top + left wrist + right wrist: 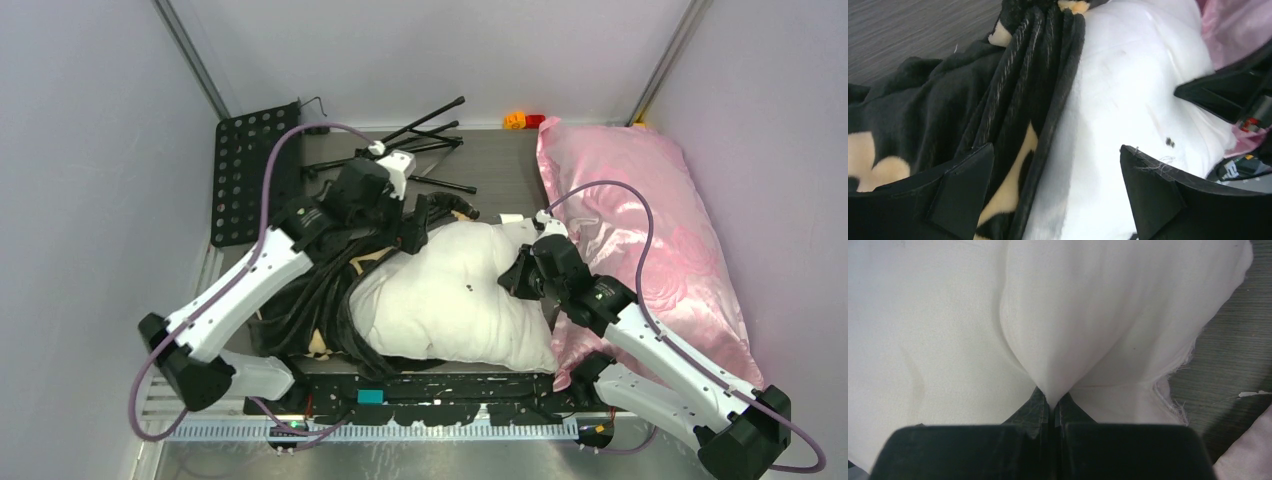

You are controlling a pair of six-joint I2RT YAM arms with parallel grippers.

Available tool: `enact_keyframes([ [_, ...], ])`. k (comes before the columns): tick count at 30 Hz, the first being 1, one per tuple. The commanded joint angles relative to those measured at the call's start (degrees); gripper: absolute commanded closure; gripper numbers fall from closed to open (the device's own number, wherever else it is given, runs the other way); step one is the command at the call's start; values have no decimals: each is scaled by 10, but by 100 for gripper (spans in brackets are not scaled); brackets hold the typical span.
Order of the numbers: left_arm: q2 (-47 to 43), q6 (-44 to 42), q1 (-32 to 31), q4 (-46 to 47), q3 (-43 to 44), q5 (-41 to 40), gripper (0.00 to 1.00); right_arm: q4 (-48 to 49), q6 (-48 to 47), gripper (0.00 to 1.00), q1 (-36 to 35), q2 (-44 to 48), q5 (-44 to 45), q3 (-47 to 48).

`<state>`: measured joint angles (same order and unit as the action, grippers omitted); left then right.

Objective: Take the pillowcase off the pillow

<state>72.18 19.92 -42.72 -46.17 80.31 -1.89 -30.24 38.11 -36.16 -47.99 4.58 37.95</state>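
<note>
The white pillow (450, 295) lies mid-table, mostly bare. The black plush pillowcase (310, 290) with yellow-tan motifs is bunched over its left end. My left gripper (415, 232) hovers open over the case's rolled edge where it meets the pillow. In the left wrist view the pillowcase (1013, 100) and the pillow (1128, 100) lie between and below the spread fingers of my left gripper (1058, 185). My right gripper (517, 277) is shut on a pinch of the pillow's cloth at its right side. The right wrist view shows my right gripper (1052, 405) with that pillow cloth (1063, 330) pulled into a taut fold.
A shiny pink satin pillow (650, 230) lies along the right, partly under my right arm. A black perforated plate (250, 170) and a folded black stand (420, 140) sit at the back left. Small orange and red toys (523, 120) are at the back wall.
</note>
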Motion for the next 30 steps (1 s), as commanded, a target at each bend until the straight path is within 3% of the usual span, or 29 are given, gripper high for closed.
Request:
enact_keyframes([
  [1, 101, -17, -2, -54, 62, -11, 1, -4, 11, 100, -1, -2, -17, 11],
  [6, 162, -7, -1, -48, 61, -7, 5, -25, 8, 100, -2, 7, 1, 24],
  [8, 169, 14, 6, -64, 62, -75, 19, -41, 8, 100, -1, 14, 19, 32],
  [12, 127, 33, 86, -48, 10, -124, 66, -95, 7, 100, -1, 55, 99, 63],
  [18, 29, 28, 263, -15, -79, -120, 91, -164, 18, 100, -1, 188, 280, 107],
  [25, -44, 41, 351, 15, -119, -139, 96, -195, 20, 100, -1, 274, 404, 140],
  [28, -52, 40, 354, 21, -117, -123, 97, -199, 8, 100, -1, 273, 390, 151],
  [30, -51, 34, 353, 28, -115, -65, 98, -188, -17, 100, -1, 260, 340, 153],
])
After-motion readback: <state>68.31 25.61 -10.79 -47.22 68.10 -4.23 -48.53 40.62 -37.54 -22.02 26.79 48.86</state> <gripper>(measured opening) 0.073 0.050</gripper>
